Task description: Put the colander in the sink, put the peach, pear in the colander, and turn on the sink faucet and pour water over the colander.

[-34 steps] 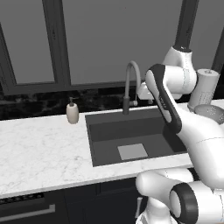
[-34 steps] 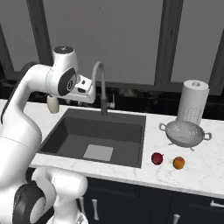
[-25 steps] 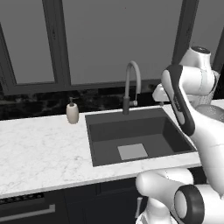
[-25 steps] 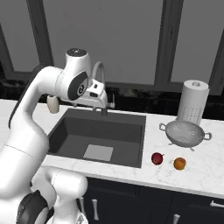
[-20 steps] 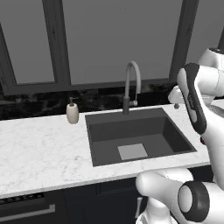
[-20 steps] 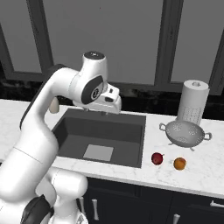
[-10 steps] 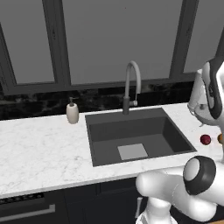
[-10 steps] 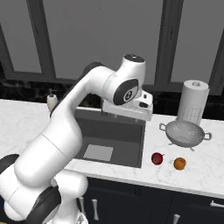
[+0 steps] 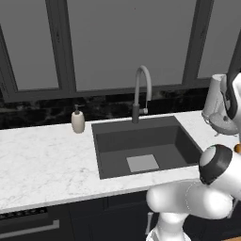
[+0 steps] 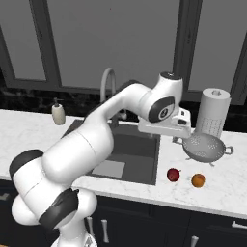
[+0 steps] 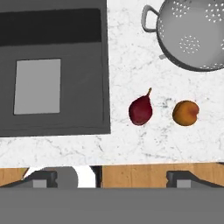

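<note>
**Arm swung from the faucet side to above the counter right of the sink**

Since the earlier frames the arm has swept rightward across the sink (image 10: 144, 144), and the gripper (image 10: 181, 129) now hangs above the marble counter (image 10: 226, 188) just past the basin's right rim, beside the colander (image 10: 206, 147). Its jaws stand wide apart and hold nothing; in the hand view the two finger tips (image 11: 43, 178) sit far apart at the bottom edge.

The colander (image 11: 194, 33) stands on the counter, upright, one handle toward the sink, just in front of the paper-towel roll (image 10: 213, 113). The pear (image 11: 141, 109) and peach (image 11: 186, 113) lie side by side but apart, near the counter's front edge, with bare marble between them and the colander. The pear is the closer to the sink edge (image 11: 107, 87). The sink faucet (image 9: 142, 92) rises behind the basin, no water running; the soap bottle (image 9: 78, 121) stands left of it.
</note>
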Motion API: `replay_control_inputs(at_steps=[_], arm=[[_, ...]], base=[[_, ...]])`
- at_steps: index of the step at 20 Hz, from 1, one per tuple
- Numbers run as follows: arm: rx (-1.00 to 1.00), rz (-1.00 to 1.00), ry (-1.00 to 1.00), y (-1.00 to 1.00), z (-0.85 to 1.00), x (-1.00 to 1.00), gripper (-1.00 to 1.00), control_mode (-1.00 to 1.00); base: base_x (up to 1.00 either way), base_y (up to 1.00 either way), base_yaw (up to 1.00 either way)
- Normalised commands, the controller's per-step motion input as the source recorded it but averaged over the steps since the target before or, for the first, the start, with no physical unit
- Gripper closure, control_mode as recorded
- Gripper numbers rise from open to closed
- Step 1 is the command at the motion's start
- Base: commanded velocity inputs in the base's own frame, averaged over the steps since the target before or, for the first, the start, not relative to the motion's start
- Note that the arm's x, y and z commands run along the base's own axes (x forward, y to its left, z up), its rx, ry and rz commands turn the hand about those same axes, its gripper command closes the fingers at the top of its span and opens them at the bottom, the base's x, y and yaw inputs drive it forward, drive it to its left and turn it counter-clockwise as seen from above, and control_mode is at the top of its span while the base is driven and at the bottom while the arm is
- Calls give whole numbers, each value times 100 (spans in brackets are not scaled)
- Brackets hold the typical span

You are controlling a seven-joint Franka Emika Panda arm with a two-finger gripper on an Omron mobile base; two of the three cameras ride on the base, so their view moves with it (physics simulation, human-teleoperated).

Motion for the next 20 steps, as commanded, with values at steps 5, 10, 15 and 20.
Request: replay_control_inputs(at_steps=[5,10,15,20], arm=[[0,0,0,-59,-13,66,-100,-100],[0,0,0,-45,-24,47,-100,-100],[0,0,0,-22,-9,37,-100,-100],[0,0,0,-16,-25,22,-100,-100]], base=[[0,0,0],[0,0,0],[0,0,0],[0,0,0]])
